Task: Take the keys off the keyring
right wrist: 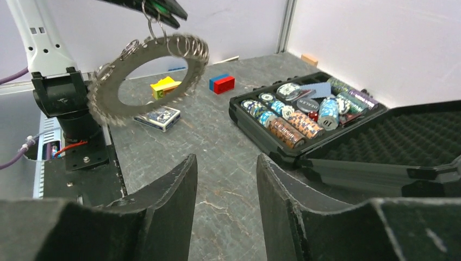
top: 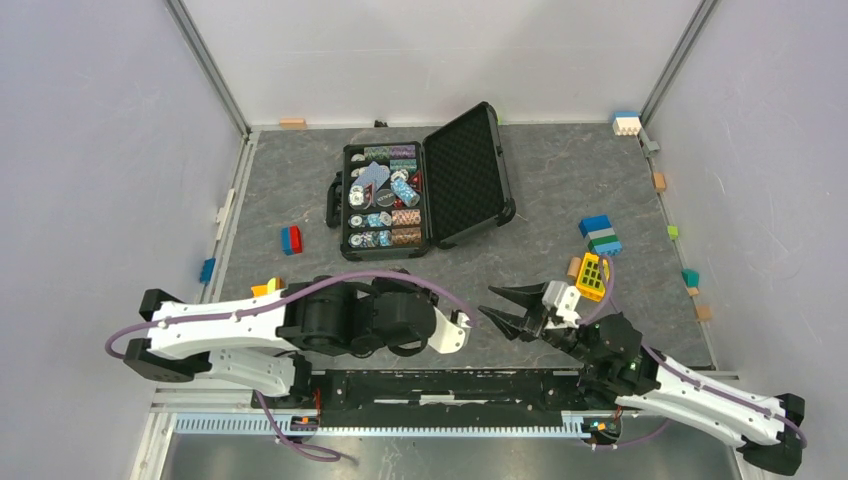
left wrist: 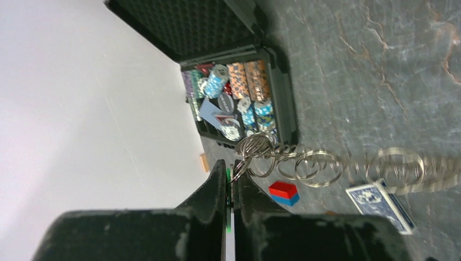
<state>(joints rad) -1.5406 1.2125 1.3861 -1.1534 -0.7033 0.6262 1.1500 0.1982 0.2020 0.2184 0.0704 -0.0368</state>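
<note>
Left end effector (left wrist: 230, 176) closed on keys (right wrist: 101, 101)

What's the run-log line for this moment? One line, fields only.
left gripper: shut on keyring, hanging in air | right gripper: open, empty | keys: on keyring

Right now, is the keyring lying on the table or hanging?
Hanging. In the right wrist view the keyring, keys fanned around it, dangles from the shut jaws of the left gripper, clear of the table.

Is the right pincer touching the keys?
Apart. Right wrist view shows the right pincer open, with table visible between it and the hanging keys.
</note>
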